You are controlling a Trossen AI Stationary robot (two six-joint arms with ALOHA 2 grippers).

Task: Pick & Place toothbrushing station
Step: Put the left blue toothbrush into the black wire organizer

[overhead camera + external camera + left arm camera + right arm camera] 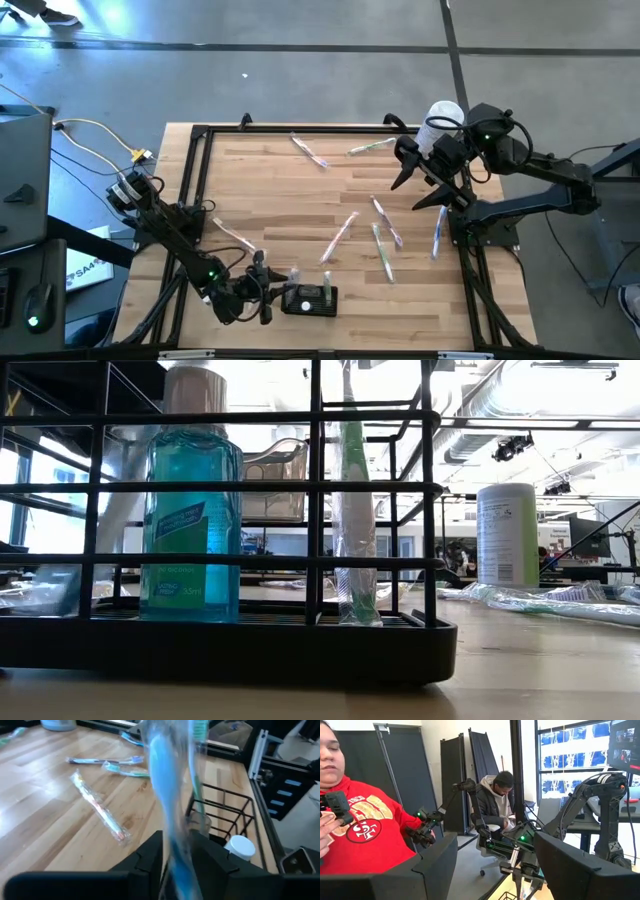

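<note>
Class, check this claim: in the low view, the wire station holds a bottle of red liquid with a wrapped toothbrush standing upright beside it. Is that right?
Not quite. The bottle in the station holds blue-green liquid, not red, as the low view shows. The rest holds: a wrapped toothbrush stands upright beside it inside the black wire frame.

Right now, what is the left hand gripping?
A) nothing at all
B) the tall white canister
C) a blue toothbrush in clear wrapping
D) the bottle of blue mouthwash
C: in the left wrist view, the left hand has its fingers closed around a blue wrapped toothbrush, held beside the black wire holder.
</note>
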